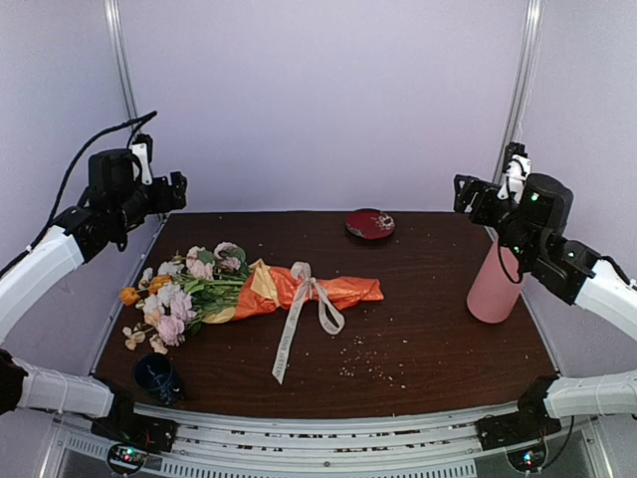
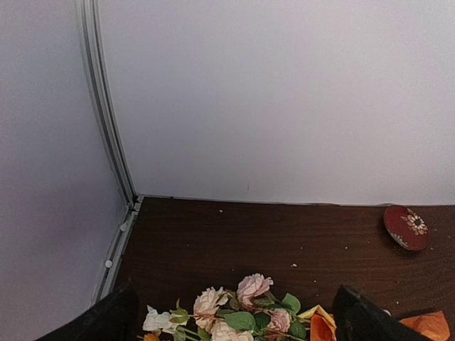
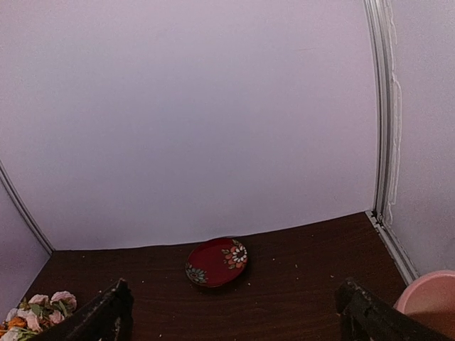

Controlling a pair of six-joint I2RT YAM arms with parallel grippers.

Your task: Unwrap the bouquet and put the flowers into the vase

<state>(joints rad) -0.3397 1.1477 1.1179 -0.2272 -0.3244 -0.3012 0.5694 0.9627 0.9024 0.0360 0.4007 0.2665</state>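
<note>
Pink vase [image 1: 495, 284] whole in no view | ribbon [image 1: 301, 274] seemingly tied | left fingers [image 2: 99, 321], right fingers [image 3: 377, 320] apart

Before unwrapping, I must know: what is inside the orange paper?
Pink, white and orange flowers stick out of the paper at its wide end. Their stems inside it are covered.

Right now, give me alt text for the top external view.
A wrapped bouquet, ribbon tied, lies left of centre on a dark table. A pink vase stands at the right edge; the left tool and right tool hang raised and empty.
</note>
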